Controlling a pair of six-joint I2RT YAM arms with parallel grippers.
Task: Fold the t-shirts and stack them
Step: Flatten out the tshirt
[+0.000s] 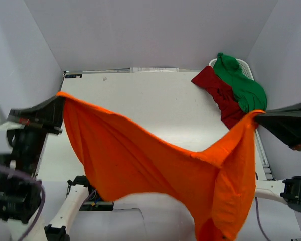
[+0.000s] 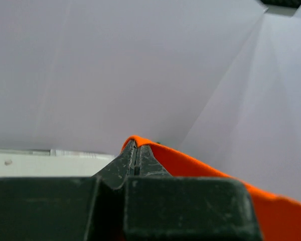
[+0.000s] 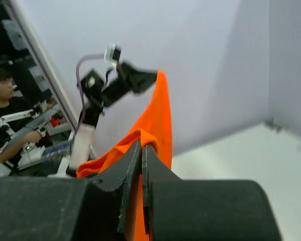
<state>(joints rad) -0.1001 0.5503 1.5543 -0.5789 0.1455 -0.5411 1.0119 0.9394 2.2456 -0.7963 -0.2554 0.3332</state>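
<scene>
Left grip: left gripper (image 2: 136, 150) has its fingers pressed together on one corner of the orange shirt (image 1: 155, 165); only a thin lip of cloth shows past the tips.
Right grip: right gripper (image 3: 142, 148) is pinching the opposite corner in the same way, with cloth bunched around the tips.
Shirt position: lifted off the table (image 1: 140, 100) and slung between the two grippers, its long right-hand fold hanging toward the near edge.
Risk 1: a corner could slip out. Cause: a shallow bite, with the shirt's whole weight pulling on it.
Risk 2: the low fold could catch on the arm bases or cabling. Cause: it sags close above them.
Risk 3: it could lie down creased. Cause: uneven tension, tauter on the left and gathered on the right.
Shirt look: bright orange, soft, with diagonal drape lines and a deep sag in the middle.
Other shirts: dark red shirt (image 1: 220, 95) and green shirt (image 1: 241, 85) are heaped in the far right corner, the green one overlapping the red. They possibly lie on a white basket (image 1: 246, 64), but too little of it shows to tell.
</scene>
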